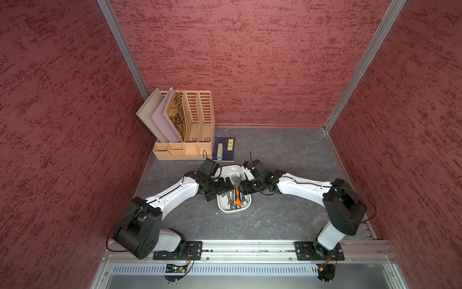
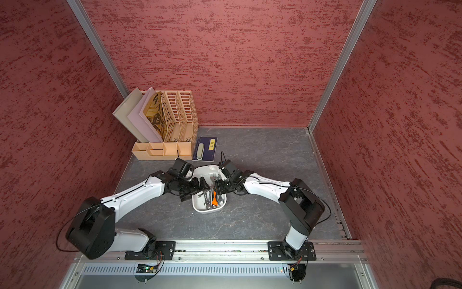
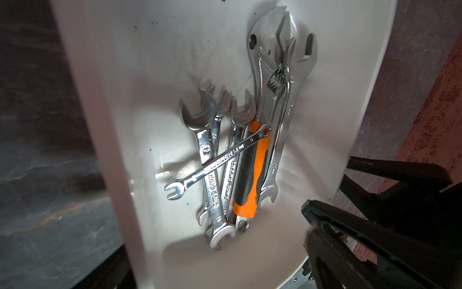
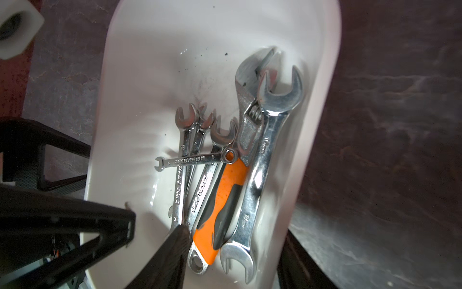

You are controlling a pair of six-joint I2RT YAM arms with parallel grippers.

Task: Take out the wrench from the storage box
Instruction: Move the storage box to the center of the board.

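The white storage box point(image 1: 233, 211) sits mid-table and holds a pile of several steel wrenches point(image 1: 234, 199). An adjustable wrench with an orange handle point(image 4: 225, 195) lies beside a big open-end wrench point(image 4: 262, 162) along one side wall. A small wrench point(image 3: 217, 162) lies across the pile. My left gripper point(image 1: 225, 186) hangs open over the box's left side, holding nothing. My right gripper point(image 4: 237, 230) straddles the right wall, its jaws partly closed. One finger point(image 4: 175, 250) is inside by the wrench ends and the other is outside the wall. Whether it grips anything does not show.
A peach file organizer point(image 1: 185, 130) with folders stands at the back left. Next to it lies a blue notebook point(image 1: 223, 149) with a stapler point(image 1: 220, 150) on top. Red walls close in three sides, and a metal rail point(image 1: 250, 246) runs along the front.
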